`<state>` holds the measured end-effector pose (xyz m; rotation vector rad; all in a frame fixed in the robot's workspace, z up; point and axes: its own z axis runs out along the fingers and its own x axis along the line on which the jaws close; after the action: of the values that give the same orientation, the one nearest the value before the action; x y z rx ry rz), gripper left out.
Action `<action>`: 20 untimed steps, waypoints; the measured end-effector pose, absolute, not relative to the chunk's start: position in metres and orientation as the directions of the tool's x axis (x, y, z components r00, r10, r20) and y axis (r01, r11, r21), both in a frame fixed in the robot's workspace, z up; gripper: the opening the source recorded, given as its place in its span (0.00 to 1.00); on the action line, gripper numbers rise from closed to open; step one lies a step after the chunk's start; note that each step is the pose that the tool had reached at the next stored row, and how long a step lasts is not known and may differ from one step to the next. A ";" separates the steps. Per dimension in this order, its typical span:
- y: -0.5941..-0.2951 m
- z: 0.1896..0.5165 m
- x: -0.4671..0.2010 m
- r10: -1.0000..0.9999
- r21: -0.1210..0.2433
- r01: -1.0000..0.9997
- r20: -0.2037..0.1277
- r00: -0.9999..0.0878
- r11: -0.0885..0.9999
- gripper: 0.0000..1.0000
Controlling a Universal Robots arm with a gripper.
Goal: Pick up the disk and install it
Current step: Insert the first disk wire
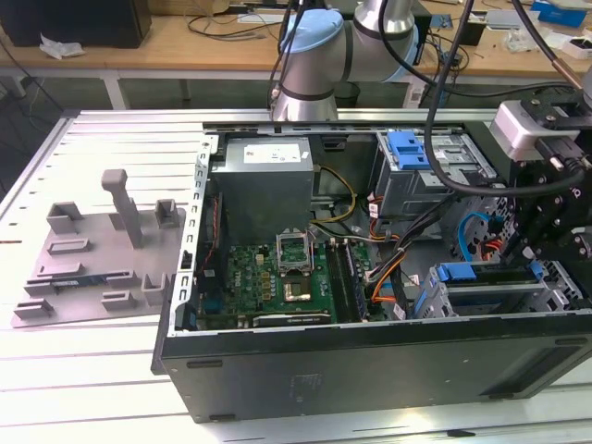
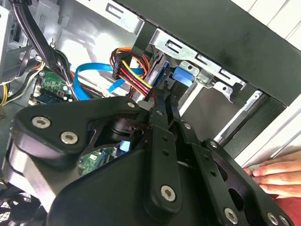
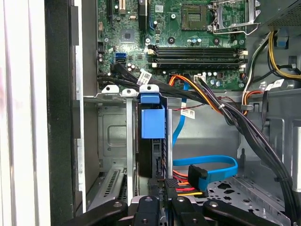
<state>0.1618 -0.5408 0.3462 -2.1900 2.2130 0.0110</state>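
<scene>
The disk [image 3: 153, 120] stands on edge in a metal drive bay of the open computer case, its blue bracket facing the first wrist view. In the second wrist view the bracket [image 2: 182, 76] shows just past the fingertips. My gripper [image 3: 161, 184] sits on the disk's near edge, fingers drawn close together on it. The two narrow black fingers [image 2: 157, 113] run side by side toward the bay, with the gripper [image 2: 165, 101] at its mouth. In the exterior view the gripper [image 1: 535, 259] hangs over the case's right end, above the blue-edged disk [image 1: 462, 272].
Orange, red and black cables [image 3: 221, 101] and a blue flat cable [image 3: 207, 162] lie beside the bay. The motherboard [image 1: 277, 277] and grey power-supply box [image 1: 264, 180] fill the case's left half. A grey fixture plate [image 1: 92, 250] lies on the table. A person's hand [image 2: 275, 172] is beside the case.
</scene>
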 end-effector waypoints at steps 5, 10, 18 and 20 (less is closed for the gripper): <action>-0.541 0.344 0.162 -1.000 -0.015 -1.000 -0.025 -0.010 0.011 0.17; -0.541 0.344 0.162 -1.000 -0.015 -1.000 -0.025 -0.010 0.011 0.17; -0.541 0.342 0.162 -1.000 -0.015 -1.000 -0.025 -0.010 0.011 0.17; -0.541 0.342 0.162 -1.000 -0.015 -1.000 -0.025 -0.010 0.011 0.17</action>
<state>0.1618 -0.5408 0.3423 -2.1900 2.2130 0.0109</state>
